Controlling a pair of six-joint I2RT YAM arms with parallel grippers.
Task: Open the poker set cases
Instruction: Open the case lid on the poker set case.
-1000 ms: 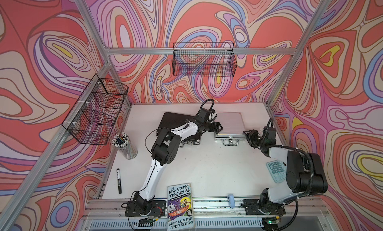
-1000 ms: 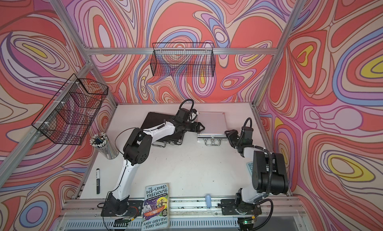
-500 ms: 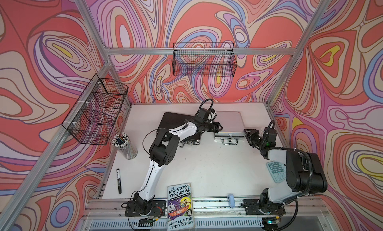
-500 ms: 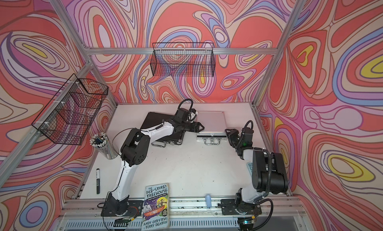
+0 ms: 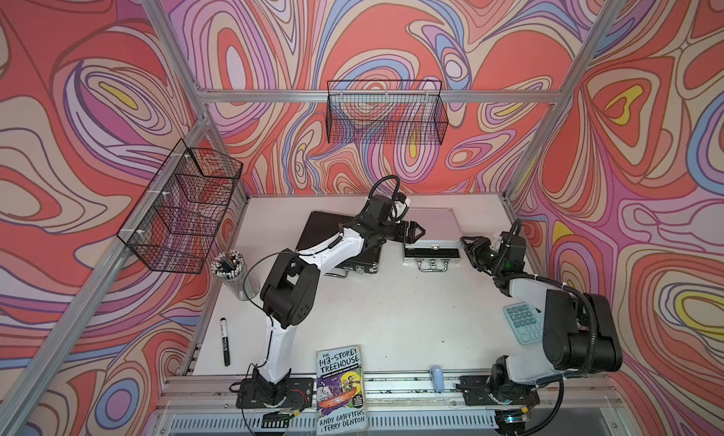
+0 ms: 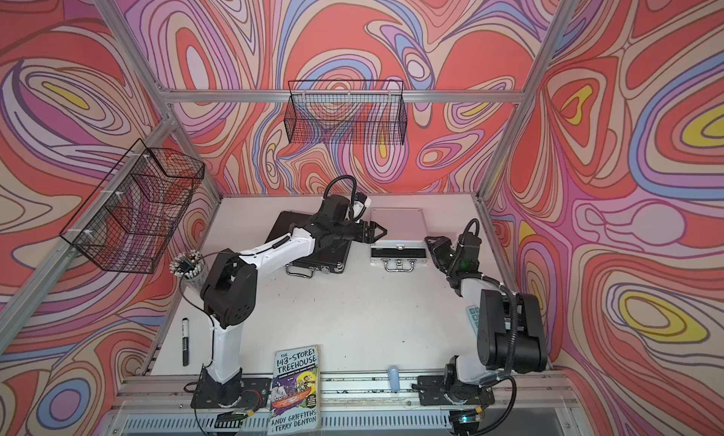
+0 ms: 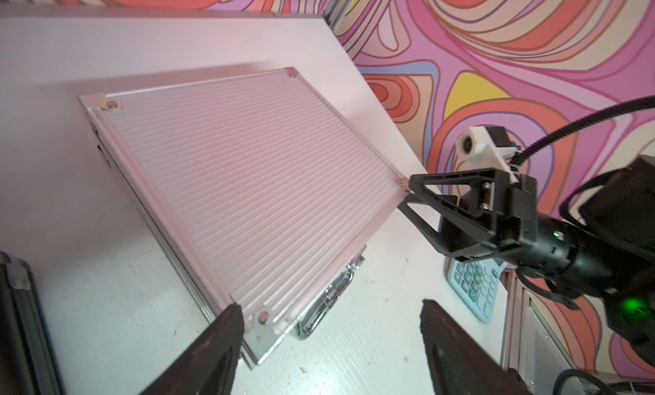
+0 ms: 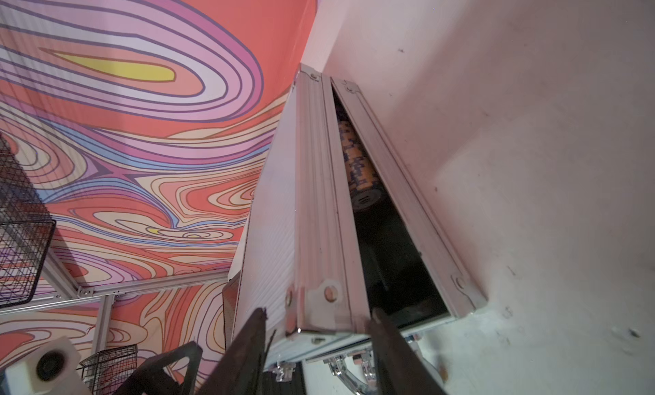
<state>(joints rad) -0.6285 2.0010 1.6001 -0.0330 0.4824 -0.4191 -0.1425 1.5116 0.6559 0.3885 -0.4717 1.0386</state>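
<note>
Pen cup: far left on the table, full of pens. A black marker lies nearer to me.
Black case: I see it lying flat with its lid down, left of the middle and toward the far side. My left arm reaches over it.
Left gripper: fingers wide apart, holding nothing. One finger is just beside the silver case's near left corner.
Silver case: right of the black case, not touching it. Its lid is up a little at the near edge, and I can see chips inside.
Right gripper: pinched on the lid's near right corner.
Calculator: by the right edge, beside my right arm.
</note>
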